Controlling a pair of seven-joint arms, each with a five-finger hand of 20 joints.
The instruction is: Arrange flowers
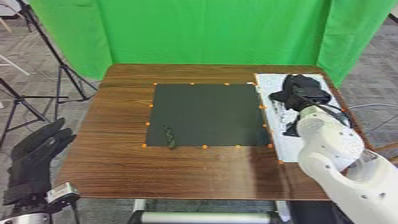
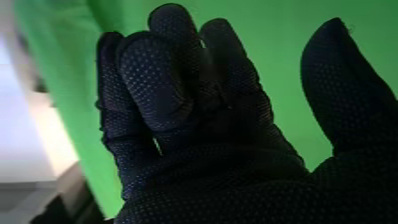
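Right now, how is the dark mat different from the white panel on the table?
The dark mat is a wide rectangle; the white panel is narrower. The mat bears a green sprig, while the right hand is over the panel. Both lie flat on the brown table.

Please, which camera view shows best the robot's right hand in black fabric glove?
The right wrist view: the right hand is close there, its fingers large. The head view shows it small, over the white rectangular sheet.
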